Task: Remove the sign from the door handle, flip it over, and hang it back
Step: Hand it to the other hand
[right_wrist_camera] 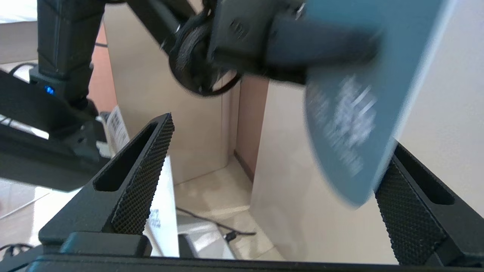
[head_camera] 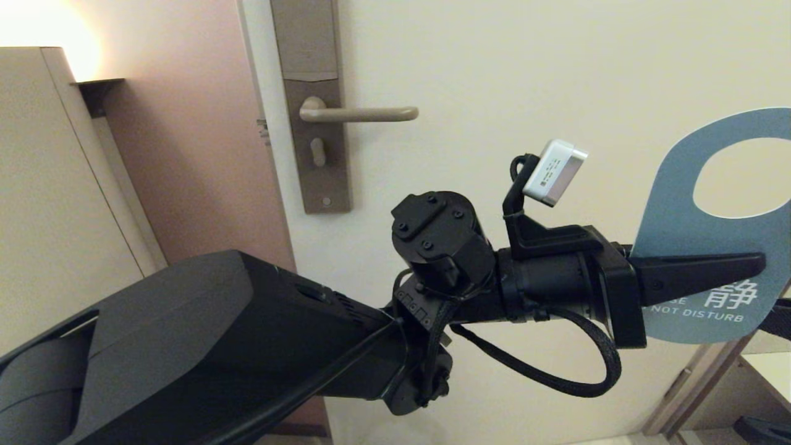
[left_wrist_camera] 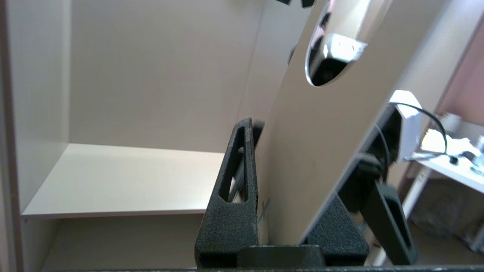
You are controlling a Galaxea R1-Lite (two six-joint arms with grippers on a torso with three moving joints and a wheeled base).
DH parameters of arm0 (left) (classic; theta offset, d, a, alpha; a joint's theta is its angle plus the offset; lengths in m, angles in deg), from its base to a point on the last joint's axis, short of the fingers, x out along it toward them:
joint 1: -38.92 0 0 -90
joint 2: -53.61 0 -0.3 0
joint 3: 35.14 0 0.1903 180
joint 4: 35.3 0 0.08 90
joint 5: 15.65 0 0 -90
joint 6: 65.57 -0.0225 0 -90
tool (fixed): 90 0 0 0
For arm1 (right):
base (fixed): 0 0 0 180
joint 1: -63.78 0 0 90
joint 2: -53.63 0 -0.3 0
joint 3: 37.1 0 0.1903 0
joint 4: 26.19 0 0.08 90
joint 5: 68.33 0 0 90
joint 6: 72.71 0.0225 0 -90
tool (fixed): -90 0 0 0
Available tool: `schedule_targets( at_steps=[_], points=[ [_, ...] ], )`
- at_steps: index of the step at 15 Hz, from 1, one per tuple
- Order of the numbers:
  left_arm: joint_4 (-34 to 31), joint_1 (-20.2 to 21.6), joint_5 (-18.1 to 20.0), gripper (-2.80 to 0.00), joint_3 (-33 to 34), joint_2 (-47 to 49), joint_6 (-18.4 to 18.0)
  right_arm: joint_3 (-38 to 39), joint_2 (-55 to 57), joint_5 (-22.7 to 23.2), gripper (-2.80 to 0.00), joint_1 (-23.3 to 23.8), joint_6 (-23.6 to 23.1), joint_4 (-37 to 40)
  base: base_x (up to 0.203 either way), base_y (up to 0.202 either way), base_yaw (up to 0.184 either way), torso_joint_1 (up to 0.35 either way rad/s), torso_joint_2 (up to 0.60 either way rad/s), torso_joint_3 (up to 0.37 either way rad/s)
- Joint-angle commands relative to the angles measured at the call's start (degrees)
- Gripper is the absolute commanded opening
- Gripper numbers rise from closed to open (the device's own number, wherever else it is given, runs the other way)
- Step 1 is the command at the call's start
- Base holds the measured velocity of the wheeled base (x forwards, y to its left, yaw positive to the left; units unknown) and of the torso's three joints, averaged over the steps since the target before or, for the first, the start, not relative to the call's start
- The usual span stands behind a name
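In the head view, the sign (head_camera: 680,210) is showing its blue face, a rounded card with a large oval hole near its upper end and white lettering reading "NOT DISTURB" beside a white character at its lower end. It is sitting at the right side of the scene, well apart from the door handle (head_camera: 358,114), a slim beige lever sticking out to the right from a tall brown backplate (head_camera: 315,105) on the cream door (head_camera: 482,74). The handle is bare. The left gripper (head_camera: 757,262) is reaching in from the left and pinching the sign's lower part, one dark finger lying across the blue face just above the lettering.

In the left wrist view, the sign (left_wrist_camera: 332,124) is showing its pale face broadly, at a slant, and the left gripper (left_wrist_camera: 261,166) is pressing on it from both sides.

In the right wrist view, the blue sign (right_wrist_camera: 363,94) is blurred, its rounded lettered end hanging between the widely spread fingers of the right gripper (right_wrist_camera: 272,151), closer to one finger; whether it is touching is unclear. The left gripper (right_wrist_camera: 321,49) is clamping it farther up.
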Motion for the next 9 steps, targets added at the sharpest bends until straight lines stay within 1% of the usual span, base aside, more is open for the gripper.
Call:
schedule_targets(
  at_steps=[1, 4, 6, 9],
  points=[
    [0.39, -0.38, -1.07, -2.8, -0.35, 0.11, 0.24, 1.47, -0.8, 0.3, 0.0, 0.0, 0.04, -0.19, 0.0, 0.0, 0.0, 0.0, 0.0, 0.0],
    [0.74, -1.12, -1.93, -2.8, -0.36, 0.28, 0.15, 1.48, -0.18, 0.32, 0.0, -0.08, 0.05, -0.2, 0.0, 0.0, 0.0, 0.0, 0.0, 0.0],
    [1.65, -1.21, -3.42, -2.8, -0.36, 0.34, 0.24, 0.99, 0.14, 0.32, 0.0, -0.08, 0.05, -0.33, 0.0, 0.0, 0.0, 0.0, 0.0, 0.0],
    [1.7, -1.12, -3.6, -2.8, -0.19, 0.11, 0.42, 0.86, 2.1, 0.32, 0.0, -0.49, 0.13, -5.12, 0.0, 0.0, 0.0, 0.0, 0.0, 0.0]
  ],
)
